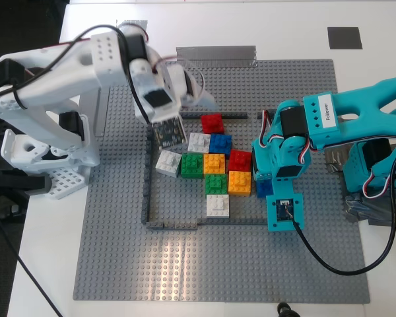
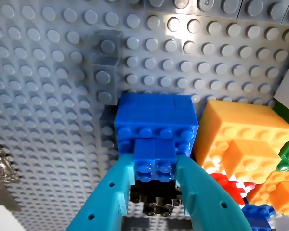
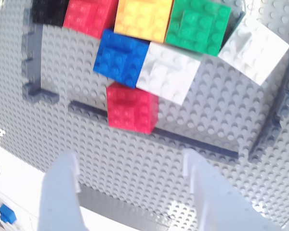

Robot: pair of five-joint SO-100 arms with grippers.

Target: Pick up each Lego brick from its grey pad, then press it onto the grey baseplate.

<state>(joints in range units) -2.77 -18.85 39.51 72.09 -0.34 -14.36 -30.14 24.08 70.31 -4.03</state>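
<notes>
My first gripper is clamped on a small blue brick, teal fingers on both sides of it. The brick sits on top of a bigger blue block, w/ a black brick partly hidden in shadow under the jaws. In the exterior view the teal arm's body hides gripper and brick almost completely; only a sliver of blue shows, just beside the orange block inside the dark border. That arm reaches in from the exterior view's right, wrist bent down over the grey baseplate.

My second gripper hangs empty, pale fingers spread wide, nothing btw them. Finger bases are cut off by the frame edge. It hovers over bare studs outside the border strip, near the red brick. In the exterior view the white arm comes in from the left, gripper tilted down at the border's upper corner.

A white brick lies tilted, askew to the rest, next to the green block, close to that gripper. More white bricks sit by the blue one and at the cluster's near end; can't tell which is the task's.

One dark pad lies bare on the table, just off the baseplate. The other pad isn't discernible.
</notes>
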